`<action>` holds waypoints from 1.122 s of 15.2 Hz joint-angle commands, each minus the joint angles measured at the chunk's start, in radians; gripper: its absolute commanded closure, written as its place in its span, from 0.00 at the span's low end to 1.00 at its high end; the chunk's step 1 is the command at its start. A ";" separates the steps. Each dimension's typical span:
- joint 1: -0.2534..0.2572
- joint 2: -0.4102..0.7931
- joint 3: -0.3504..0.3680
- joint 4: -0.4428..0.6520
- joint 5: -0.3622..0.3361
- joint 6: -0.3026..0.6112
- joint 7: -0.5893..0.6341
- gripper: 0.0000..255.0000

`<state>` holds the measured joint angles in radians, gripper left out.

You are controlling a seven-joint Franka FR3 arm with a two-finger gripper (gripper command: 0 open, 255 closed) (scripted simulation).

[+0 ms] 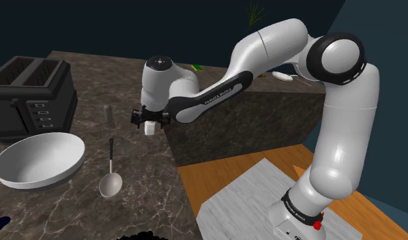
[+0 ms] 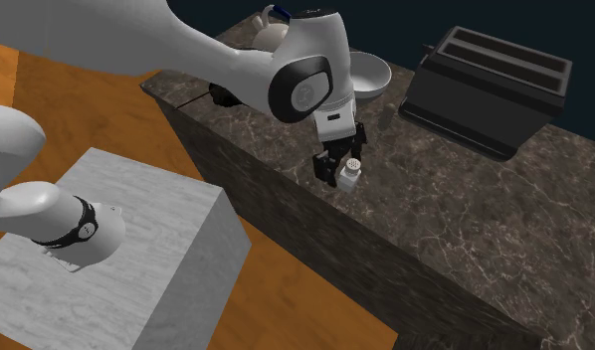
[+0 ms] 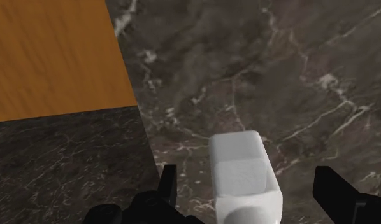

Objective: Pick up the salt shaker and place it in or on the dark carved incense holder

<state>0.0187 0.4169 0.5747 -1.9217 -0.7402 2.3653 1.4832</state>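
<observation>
The small white boxy salt shaker (image 2: 351,175) is seen standing near the edge of the dark veined marble bench (image 2: 465,219), between the spread, untouching fingers of the black pincer (image 3: 249,184); an off-centre closure could tip it or push it over that edge

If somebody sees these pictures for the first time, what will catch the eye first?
First the big white arm, bending over the dark marbled counter. Its black gripper stands open around a small white salt shaker near the counter's edge, fingers not touching it. At the shoulder view's left sit a black toaster and a white bowl.
</observation>
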 commanded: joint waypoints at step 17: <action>0.004 0.018 -0.010 0.004 -0.016 0.011 0.009 1.00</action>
<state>0.0229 0.4344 0.5649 -1.9173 -0.7564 2.3763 1.4919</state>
